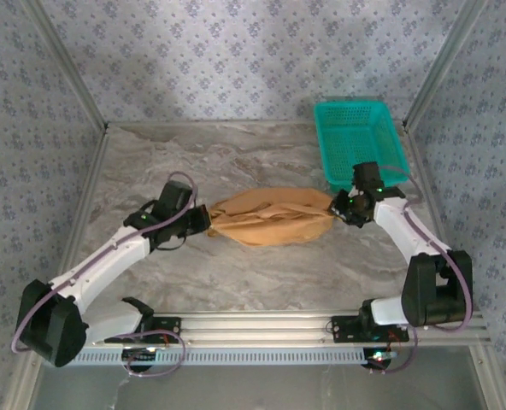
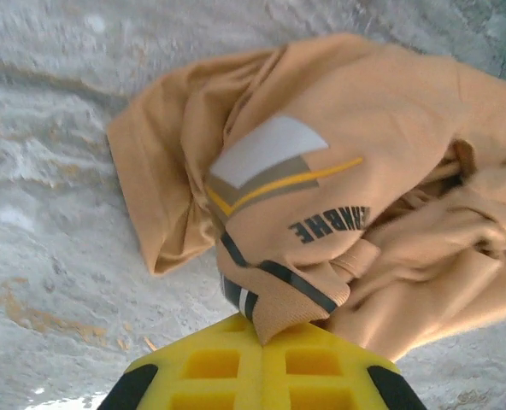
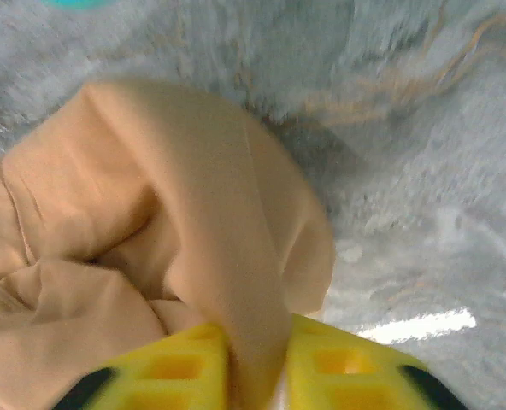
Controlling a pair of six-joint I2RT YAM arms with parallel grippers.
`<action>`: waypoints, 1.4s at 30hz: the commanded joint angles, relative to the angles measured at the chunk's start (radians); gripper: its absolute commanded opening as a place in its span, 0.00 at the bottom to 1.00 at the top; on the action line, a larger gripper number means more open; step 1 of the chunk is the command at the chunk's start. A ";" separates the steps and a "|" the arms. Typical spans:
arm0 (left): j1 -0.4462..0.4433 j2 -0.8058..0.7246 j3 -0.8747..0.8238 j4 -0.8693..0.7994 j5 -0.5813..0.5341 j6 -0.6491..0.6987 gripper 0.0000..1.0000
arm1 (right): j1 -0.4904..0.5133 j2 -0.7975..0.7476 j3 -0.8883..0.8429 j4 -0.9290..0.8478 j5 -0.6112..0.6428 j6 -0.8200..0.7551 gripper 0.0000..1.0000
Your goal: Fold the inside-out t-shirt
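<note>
Shirt: the t-shirt (image 1: 270, 218) is bunched into a long lump around the middle of the marble table (image 1: 236, 162). It's strung between the two grippers, and the teal basket (image 1: 349, 105) sits just behind the right one.
Left gripper: the left gripper (image 1: 203, 220) is clamped shut on the shirt's left end. Its wrist view shows a ribbed edge with a dark stripe (image 2: 279, 286) pinched between the yellow fingers.
Right gripper: the right gripper (image 1: 343, 207) has a fold of cloth running between its fingers at the shirt's right end. The wrist shot is blurry, so I honestly can't tell if it's biting or gone slack.
Step in hand: my guess is getting the lump spread flat before any actual fold.
Doing it well: I'd keep both ends low and pull apart evenly so the cloth slides open instead of twisting. If the right grip is loose, I'd re-pinch on a seam or hem, not a random bulge. I'd also steer clear of the basket.
Print: the left wrist view has a pale patch with a yellow stripe and some lettering (image 2: 279, 166), but I can't read it properly.
Hard to see: I can't work out which part each gripper actually has, whether sleeve, hem or collar. The neck hole and any labels are buried in the folds, and the underside is hidden too.
</note>
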 commanded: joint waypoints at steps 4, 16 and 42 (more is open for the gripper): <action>-0.124 0.028 -0.014 0.209 -0.007 -0.077 0.00 | 0.279 -0.034 0.117 -0.137 0.283 -0.076 0.50; -0.110 0.074 0.052 0.156 -0.021 -0.038 0.00 | 0.633 0.169 0.206 -0.042 0.242 -0.267 0.58; 0.050 -0.047 0.090 -0.009 -0.016 0.070 0.00 | 0.380 0.099 0.677 -0.452 0.100 -0.314 0.00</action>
